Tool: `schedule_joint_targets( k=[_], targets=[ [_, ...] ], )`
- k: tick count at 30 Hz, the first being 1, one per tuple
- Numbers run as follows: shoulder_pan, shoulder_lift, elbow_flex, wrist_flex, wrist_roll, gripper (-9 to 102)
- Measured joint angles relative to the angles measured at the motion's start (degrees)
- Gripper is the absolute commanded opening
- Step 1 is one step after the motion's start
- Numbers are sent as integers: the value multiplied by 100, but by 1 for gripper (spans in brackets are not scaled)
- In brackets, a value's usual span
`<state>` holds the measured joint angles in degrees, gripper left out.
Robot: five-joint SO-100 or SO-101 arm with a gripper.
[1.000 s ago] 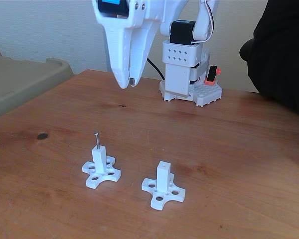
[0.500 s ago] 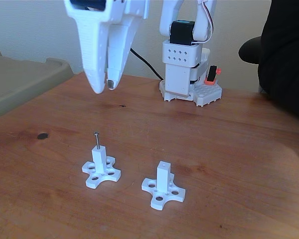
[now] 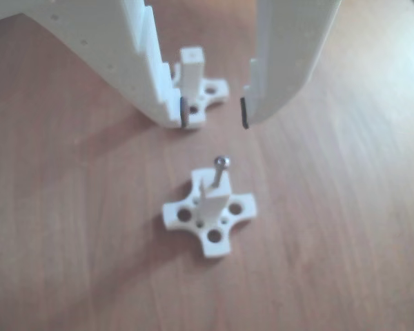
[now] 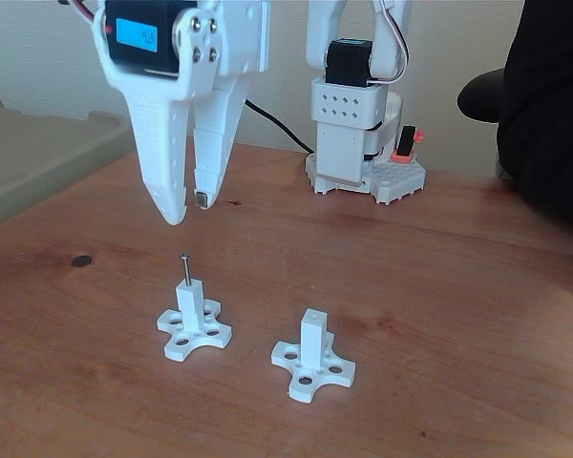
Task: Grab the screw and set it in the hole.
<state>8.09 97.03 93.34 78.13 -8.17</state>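
Your tool (image 4: 188, 212) hangs above the worktop (image 4: 439, 286), a little behind and above the left post (image 4: 191, 310) as the fixed view shows it. Its two fingers are parted by a clear gap and they hold nothing. In the other view the tool (image 3: 214, 117) comes in from the top edge, and you can see the bare wood between the two dark pads (image 3: 245, 114).

The screw (image 4: 185, 269) stands upright in the top of the left post, with its small round head up and most of its thin shaft free above the white plastic. This is helpful for you, because the shaft is lifted away from the wood and the fingers can close on it from both sides. In the other view the screw (image 3: 221, 171) rises from the near post (image 3: 208, 214), just below the gap of the tool.

The second post (image 4: 312, 343) stands to the right, well apart from the first. The hole (image 4: 312, 314) shows as a tiny dark dot on its top face, and it is empty, so I think this is the place where the screw must go.

You have not yet gripped the screw. I judge that next you should lower the tool until the shaft is between the pads. The screw is very thin, so a small error to one side can push it or tip the post.
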Motion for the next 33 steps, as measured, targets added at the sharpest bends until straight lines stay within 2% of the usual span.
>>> schedule_joint_targets(
  k=[11, 33],
  targets=[
    [0, -519, -308, 0, 0, 10],
    [88, -536, -308, -132, 0, 10]
  ],
)
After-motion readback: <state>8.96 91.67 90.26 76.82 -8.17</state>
